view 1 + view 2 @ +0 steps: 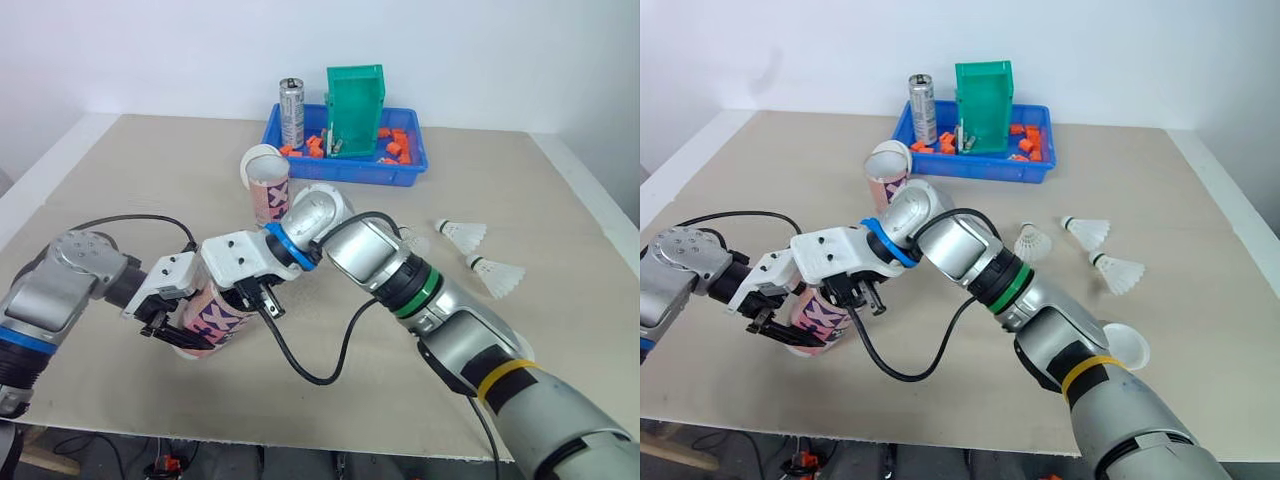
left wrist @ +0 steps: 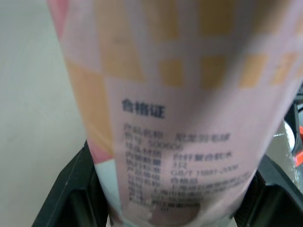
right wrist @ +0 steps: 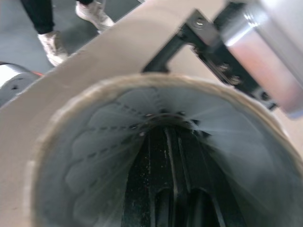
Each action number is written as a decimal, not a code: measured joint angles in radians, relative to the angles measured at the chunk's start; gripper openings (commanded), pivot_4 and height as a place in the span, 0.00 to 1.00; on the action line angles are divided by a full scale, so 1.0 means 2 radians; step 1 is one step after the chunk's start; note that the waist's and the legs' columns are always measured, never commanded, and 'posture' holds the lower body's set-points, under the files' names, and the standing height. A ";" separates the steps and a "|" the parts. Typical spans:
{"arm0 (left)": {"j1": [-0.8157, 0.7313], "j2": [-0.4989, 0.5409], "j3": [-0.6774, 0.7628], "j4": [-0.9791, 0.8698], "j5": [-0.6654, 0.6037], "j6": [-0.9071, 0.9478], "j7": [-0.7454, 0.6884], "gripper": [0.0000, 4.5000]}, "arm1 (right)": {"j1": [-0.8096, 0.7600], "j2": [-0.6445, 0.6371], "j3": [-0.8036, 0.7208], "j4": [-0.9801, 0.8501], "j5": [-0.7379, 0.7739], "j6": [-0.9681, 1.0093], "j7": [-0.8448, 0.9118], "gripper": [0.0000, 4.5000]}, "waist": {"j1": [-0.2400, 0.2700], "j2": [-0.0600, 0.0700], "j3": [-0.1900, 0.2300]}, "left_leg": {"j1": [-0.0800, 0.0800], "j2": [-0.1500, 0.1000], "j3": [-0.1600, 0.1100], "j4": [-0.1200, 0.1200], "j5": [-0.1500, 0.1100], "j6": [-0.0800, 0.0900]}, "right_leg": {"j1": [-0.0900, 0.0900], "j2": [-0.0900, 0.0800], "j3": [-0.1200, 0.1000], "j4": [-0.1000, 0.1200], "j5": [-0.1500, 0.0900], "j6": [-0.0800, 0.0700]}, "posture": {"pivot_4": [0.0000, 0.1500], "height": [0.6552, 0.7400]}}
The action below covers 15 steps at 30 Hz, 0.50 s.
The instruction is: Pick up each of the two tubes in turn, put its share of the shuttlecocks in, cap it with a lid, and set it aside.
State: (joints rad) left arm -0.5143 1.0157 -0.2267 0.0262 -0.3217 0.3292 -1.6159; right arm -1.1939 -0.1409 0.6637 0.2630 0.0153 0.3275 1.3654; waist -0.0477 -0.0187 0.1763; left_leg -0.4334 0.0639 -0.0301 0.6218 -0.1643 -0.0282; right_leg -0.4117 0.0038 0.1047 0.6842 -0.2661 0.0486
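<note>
Presently the left gripper [image 1: 170,330] is closed on the held tube [image 1: 212,318], one black finger [image 2: 71,189] pressed to each side of its pink patterned wall. It holds the tube tilted, well in front of the blue tray [image 1: 345,170] and near the table's [image 1: 120,180] front edge. Whether the tube's lower end touches the table cannot be determined. The left wrist view adds a printed label on the tube, its small print blurred. The right gripper [image 1: 263,298] sits at the tube's mouth, and its casing hides the mouth in both eye views. The right wrist view looks straight into the tube, where the white feathers of a shuttlecock [image 3: 104,142] line the inside. Its jaws are shut. That view also catches a person's shoes [image 3: 54,47] on the floor beyond the table edge. A second tube [image 1: 270,195] stands just in front of the tray's left corner, and its top is hard to make out. Right of the tray's front lie a first loose shuttlecock [image 1: 1032,241], partly behind the right arm, a second loose shuttlecock [image 1: 1087,231] and a third loose shuttlecock [image 1: 1120,271]. A white lid [image 1: 1127,347] lies farther forward, half covered by the forearm. A green box [image 1: 355,110] and a silver can [image 1: 291,112] stand in the tray.
</note>
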 measured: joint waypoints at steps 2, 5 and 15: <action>0.001 0.002 0.001 0.000 0.002 0.002 0.000 0.65 | 0.000 0.005 -0.002 0.008 -0.002 0.000 0.000 0.01 | 0.000 0.000 0.000 | 0.001 0.001 0.000 -0.001 0.000 0.000 | 0.001 0.001 0.000 0.000 0.000 -0.001 | 1.00 0.95; 0.001 0.001 0.003 -0.001 0.004 0.003 0.000 0.65 | -0.001 0.006 -0.007 0.017 0.001 0.001 0.007 0.01 | 0.000 0.000 0.000 | 0.002 0.002 0.000 -0.001 0.000 0.000 | 0.000 0.002 0.000 0.001 0.000 -0.002 | 1.00 0.95; 0.001 -0.007 0.005 -0.006 0.004 0.002 0.003 0.65 | -0.038 -0.107 -0.116 -0.003 0.071 0.030 0.077 0.01 | 0.003 0.000 0.000 | 0.000 0.001 0.000 -0.001 0.001 -0.001 | -0.001 0.002 0.000 0.001 0.000 -0.001 | 1.00 0.95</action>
State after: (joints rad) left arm -0.5131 1.0027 -0.2164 0.0143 -0.3127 0.3327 -1.6102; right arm -1.2702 -0.3542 0.4326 0.2579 0.1568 0.3866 1.5186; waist -0.0420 -0.0186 0.1767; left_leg -0.4342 0.0666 -0.0301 0.6203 -0.1630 -0.0305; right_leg -0.4134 0.0072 0.1056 0.6853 -0.2664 0.0458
